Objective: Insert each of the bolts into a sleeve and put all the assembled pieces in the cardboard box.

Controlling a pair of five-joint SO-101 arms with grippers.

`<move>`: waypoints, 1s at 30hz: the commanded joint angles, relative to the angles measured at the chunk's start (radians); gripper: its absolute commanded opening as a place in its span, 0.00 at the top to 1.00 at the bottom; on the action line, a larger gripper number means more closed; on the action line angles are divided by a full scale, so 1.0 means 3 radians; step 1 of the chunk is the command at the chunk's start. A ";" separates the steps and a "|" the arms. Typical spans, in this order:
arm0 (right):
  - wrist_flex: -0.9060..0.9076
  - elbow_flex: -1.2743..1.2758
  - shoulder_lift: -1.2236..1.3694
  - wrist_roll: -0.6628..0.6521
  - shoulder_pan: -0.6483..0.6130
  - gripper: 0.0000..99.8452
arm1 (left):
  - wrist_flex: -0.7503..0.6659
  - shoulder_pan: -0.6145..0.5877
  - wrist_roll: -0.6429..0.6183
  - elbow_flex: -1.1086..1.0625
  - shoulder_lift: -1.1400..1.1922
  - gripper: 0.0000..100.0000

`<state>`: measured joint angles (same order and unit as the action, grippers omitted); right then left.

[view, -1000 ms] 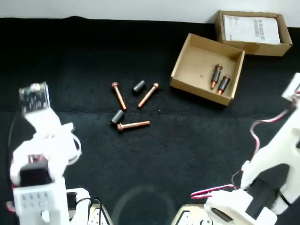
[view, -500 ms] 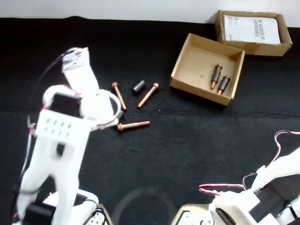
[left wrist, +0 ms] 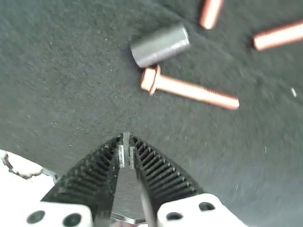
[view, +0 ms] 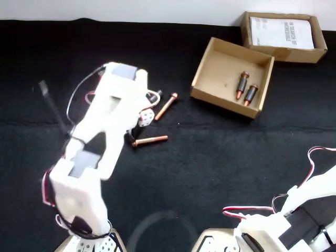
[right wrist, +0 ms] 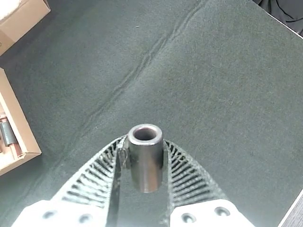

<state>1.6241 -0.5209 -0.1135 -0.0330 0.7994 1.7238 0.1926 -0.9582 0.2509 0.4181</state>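
Observation:
My left gripper (left wrist: pixel 125 144) is shut with nothing in it and hangs low over the black mat. Just ahead of it lie a dark sleeve (left wrist: pixel 160 46) and a copper bolt (left wrist: pixel 189 90), with two more bolts (left wrist: pixel 279 35) farther off. From above, the left arm (view: pixel 110 121) covers part of the group; two bolts (view: pixel 149 140) (view: pixel 165 106) show beside it. My right gripper (right wrist: pixel 145 142) is shut on a dark sleeve (right wrist: pixel 145 163), its open end facing the camera. The cardboard box (view: pixel 226 102) holds two assembled pieces (view: pixel 242 84) (view: pixel 251 94).
A second cardboard box (view: pixel 283 52) with a printed sheet stands at the back right, against the first. The right arm's base (view: pixel 294 220) sits at the front right corner. Black mat lies open between the bolts and the front edge.
The left arm swung from the left side of the table to above the bolts and sleeves. The right arm dropped back toward the front right corner, then held still.

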 commanded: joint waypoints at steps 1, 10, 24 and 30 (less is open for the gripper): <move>-0.0013 -0.0013 -0.0269 -0.0036 -0.0156 0.99 | 0.0056 0.0090 -0.0143 0.0407 0.0386 0.99; -0.0018 0.0003 -0.0524 -0.0015 -0.0627 0.99 | 0.0056 0.0217 -0.0143 0.0713 0.0795 0.86; -0.0049 0.0008 -0.0514 -0.0041 -0.0713 0.99 | 0.0066 0.0217 -0.0210 0.0637 0.0816 0.72; -0.0197 0.0284 -0.0534 -0.0041 -0.0790 0.99 | 0.0005 0.0217 -0.0230 0.0662 0.1133 0.72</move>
<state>1.5965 -0.4595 -0.2271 -0.0361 0.5769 1.7285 0.2447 -1.0180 0.4396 0.7250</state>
